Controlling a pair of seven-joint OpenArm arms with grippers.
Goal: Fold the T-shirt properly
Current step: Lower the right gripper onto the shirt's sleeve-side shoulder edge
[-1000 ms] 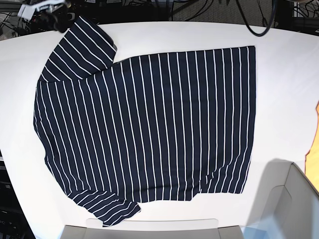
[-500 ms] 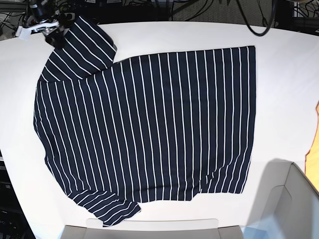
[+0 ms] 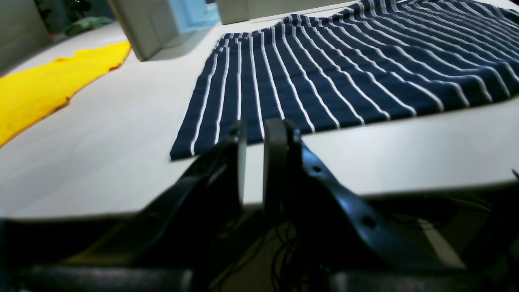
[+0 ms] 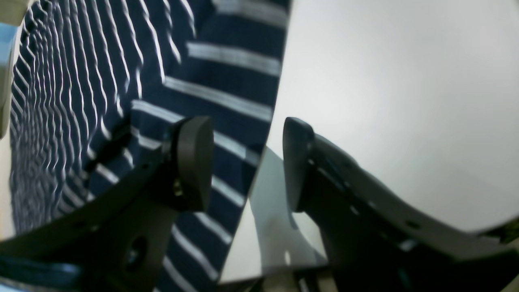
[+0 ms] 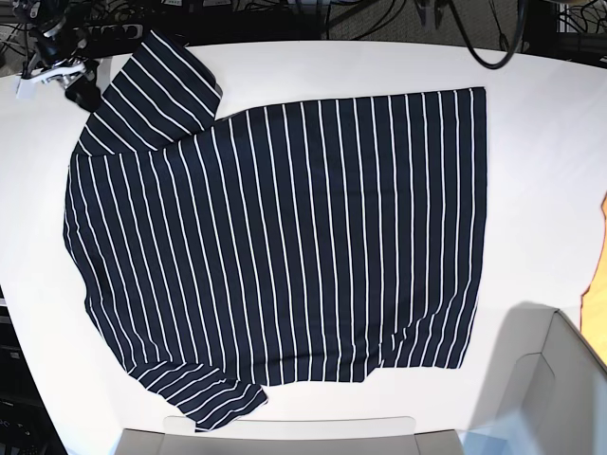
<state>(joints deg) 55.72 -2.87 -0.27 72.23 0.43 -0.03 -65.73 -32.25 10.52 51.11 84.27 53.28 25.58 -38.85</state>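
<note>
Shirt on the table: the T-shirt [image 5: 285, 237] lies spread flat on the white table [image 5: 541, 142], one sleeve angled up at the far left corner in the base view. Right gripper [image 4: 247, 162] hangs over that sleeve's edge, jaws wide apart, nothing between them. Left gripper [image 3: 253, 134] sits low off the table's edge, jaws nearly together, empty. Yellow cloth [image 3: 36, 89] lies well apart

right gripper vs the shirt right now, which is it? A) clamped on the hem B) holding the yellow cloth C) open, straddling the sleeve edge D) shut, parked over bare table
C: in the right wrist view the right gripper stands open, one finger over the T-shirt sleeve, the other over the white table, with the cloth edge running between them and nothing gripped.
</note>
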